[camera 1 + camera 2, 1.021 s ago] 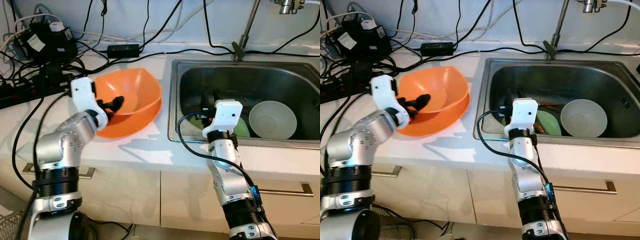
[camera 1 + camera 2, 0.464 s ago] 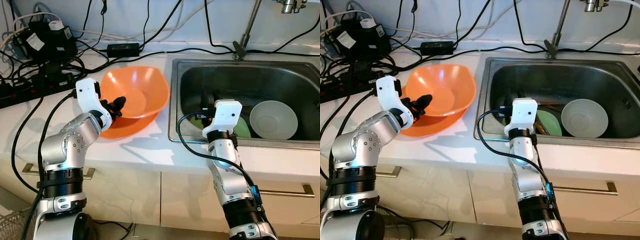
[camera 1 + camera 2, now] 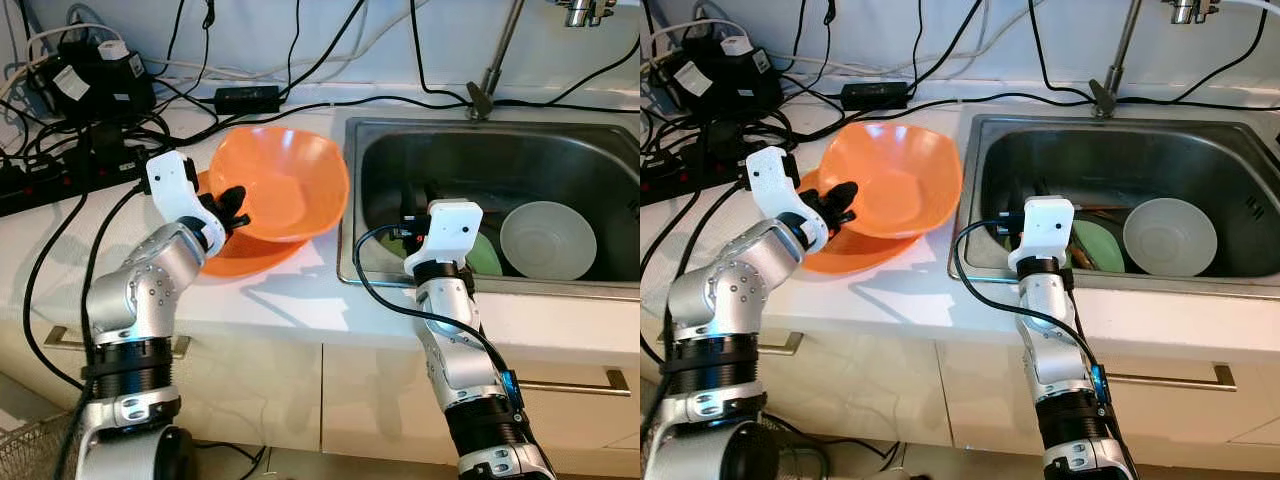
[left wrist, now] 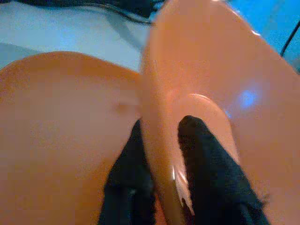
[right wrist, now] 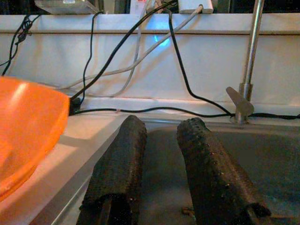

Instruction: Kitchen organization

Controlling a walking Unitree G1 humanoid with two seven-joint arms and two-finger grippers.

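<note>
Left wrist view: glossy orange bowl (image 4: 220, 93), rim between end effector fingers (image 4: 211, 183).

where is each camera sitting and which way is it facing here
Left eye and right eye: on the head, looking down at the counter and sink, with both silver arms; same scene.
Left wrist: along the left claw, fingers pinching the rim of the upper orange bowl, the lower bowl beside it.
Right wrist: along the right claw, open above the sink, facing the tap and wall.
Shared: the upper orange bowl shows in all four views.
</note>
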